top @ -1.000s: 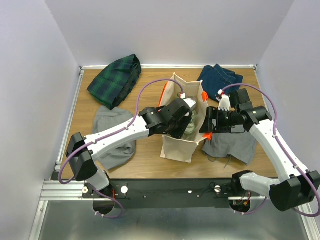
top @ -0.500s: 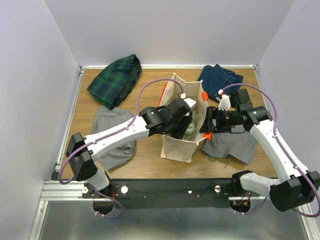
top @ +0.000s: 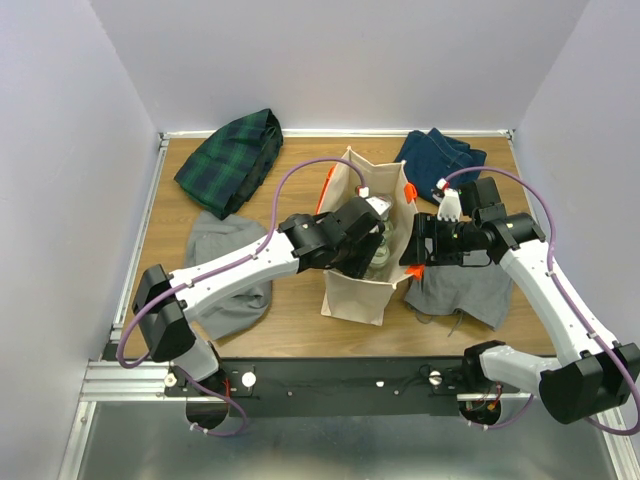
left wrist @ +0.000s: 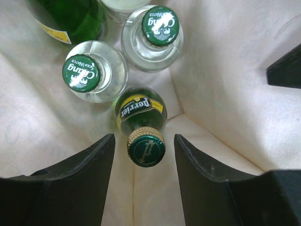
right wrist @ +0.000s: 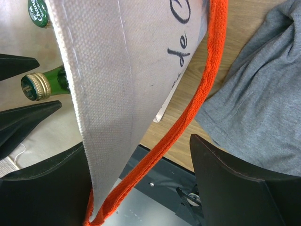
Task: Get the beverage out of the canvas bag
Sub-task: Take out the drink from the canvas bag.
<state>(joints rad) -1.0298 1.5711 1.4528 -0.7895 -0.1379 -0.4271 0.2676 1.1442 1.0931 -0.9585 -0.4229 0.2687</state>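
Left arm reaches in from the left and plunges its left claw point(left wrist: 143, 179) down into the canvas bag point(top: 352, 285) at the middle of the table point(top: 290, 315). Its fingers are spread either side of the green Perrier bottle point(left wrist: 142, 123), not touching it. Right arm is bent in from the right, right claw point(right wrist: 141, 176) open around the bag's wall and orange handle point(right wrist: 202, 94).

Plain lavender walls point(top: 340, 60) enclose a wooden table point(top: 300, 320), seemingly evenly lit.
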